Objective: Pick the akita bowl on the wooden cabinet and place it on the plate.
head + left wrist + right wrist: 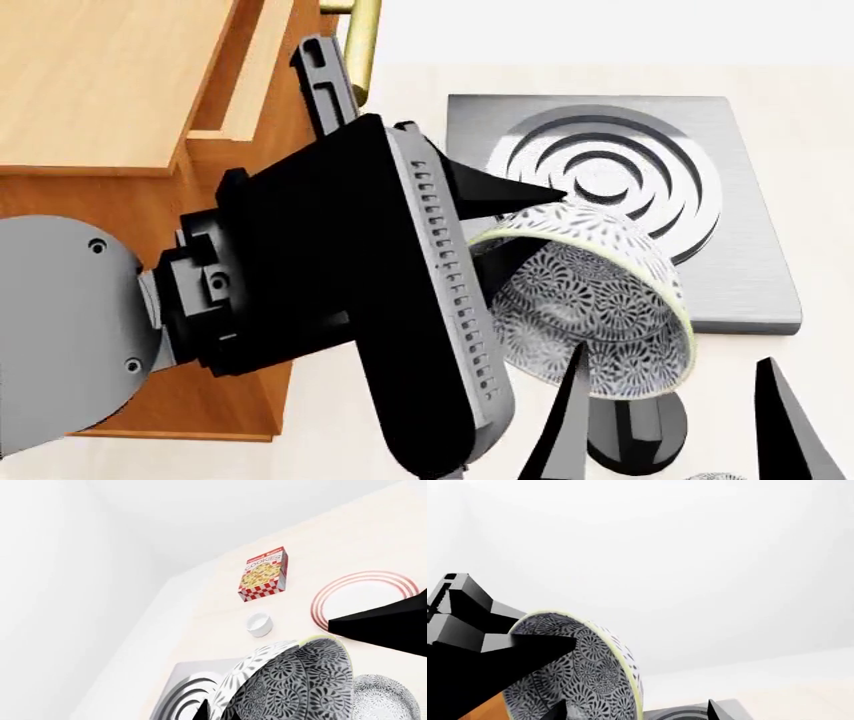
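Observation:
The akita bowl (601, 300) hangs tipped on its side above the counter, in front of the wooden cabinet (107, 90). My left gripper (514, 225) is shut on its rim, one finger outside and one inside. In the left wrist view the bowl (300, 680) fills the lower frame at the gripper (217, 714). The plate (367, 595), white with red rings, lies on the counter beyond it. My right gripper (674, 420) stands open just below the bowl. In the right wrist view the bowl (580, 675) sits partly between that gripper's (635, 712) tips.
A grey stove (627, 180) with ring burner lies behind the bowl. A cookies box (263, 575) and a small plain white cup (259, 624) stand near the plate. A second patterned bowl (387, 700) rests on the counter. A brass handle (358, 40) sticks out from the cabinet.

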{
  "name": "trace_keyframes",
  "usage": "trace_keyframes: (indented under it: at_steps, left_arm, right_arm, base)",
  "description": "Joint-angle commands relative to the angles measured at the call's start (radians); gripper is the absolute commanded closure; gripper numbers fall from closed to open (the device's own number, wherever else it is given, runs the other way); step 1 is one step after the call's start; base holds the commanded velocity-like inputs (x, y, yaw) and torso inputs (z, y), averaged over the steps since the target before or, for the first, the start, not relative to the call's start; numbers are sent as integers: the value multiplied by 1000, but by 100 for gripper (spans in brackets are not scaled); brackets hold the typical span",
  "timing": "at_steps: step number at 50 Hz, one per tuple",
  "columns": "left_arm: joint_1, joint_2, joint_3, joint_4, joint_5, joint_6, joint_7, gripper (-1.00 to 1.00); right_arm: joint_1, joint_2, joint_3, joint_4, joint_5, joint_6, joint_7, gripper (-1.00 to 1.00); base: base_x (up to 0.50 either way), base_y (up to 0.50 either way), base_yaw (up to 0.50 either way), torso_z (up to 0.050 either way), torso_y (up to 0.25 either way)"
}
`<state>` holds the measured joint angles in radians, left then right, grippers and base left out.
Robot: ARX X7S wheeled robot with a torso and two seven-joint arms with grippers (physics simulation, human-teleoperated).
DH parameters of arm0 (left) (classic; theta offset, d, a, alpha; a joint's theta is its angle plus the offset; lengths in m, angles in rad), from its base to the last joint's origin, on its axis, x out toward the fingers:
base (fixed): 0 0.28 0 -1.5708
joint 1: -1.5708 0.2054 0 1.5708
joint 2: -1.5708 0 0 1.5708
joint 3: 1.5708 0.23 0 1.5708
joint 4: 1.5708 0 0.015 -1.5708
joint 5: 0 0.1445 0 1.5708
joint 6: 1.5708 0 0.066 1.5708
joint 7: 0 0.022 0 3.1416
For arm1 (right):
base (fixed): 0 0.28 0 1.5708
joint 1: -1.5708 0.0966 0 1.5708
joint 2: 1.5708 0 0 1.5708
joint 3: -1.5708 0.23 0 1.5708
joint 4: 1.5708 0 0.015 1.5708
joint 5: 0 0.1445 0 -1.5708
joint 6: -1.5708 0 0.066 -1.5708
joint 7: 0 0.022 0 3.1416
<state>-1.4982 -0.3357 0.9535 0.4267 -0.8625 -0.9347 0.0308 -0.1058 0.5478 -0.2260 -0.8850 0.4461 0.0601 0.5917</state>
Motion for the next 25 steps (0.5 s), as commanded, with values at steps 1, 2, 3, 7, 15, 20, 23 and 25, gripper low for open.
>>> trace_keyframes:
  at_steps: [1,2,3,7,15,20,23,25]
  left_arm:
    - [4,-7,-12,48,-10,-13,-29,100]
    - [4,-8,-17,51,-13,-14,-34,100]
    - [3,-10,-17,55,-16,-16,-34,100]
    - [0,-18,-21,56,-19,-19,-37,100]
    - [6,-24,-25,60,-25,-17,-41,100]
    - [8,-25,-27,64,-33,-16,-39,100]
    - [12,-26,-26,64,-33,-13,-40,100]
    - [17,-28,-22,66,-30,-10,-41,100]
  right_arm:
    - [7,-1,-2,0,0,15,15,-100]
    - [6,-1,-2,1,1,14,15,-100]
    - [6,-1,-2,2,0,14,15,-100]
    - [7,-2,-5,4,2,12,14,-100]
    - [5,-3,1,10,7,11,24,100]
    - [4,-1,1,10,6,11,24,100]
    - [2,1,0,8,6,9,24,100]
    - [2,2,-1,8,6,9,23,100]
  base:
    - [0,0,0,0,0]
    - [0,0,0,0,0]
    - [0,0,0,0,0]
    - [0,0,0,0,0]
    - [0,0,0,0,1]
    - [0,0,0,0,0]
    - [0,0,0,0,0]
    - [0,0,0,0,0]
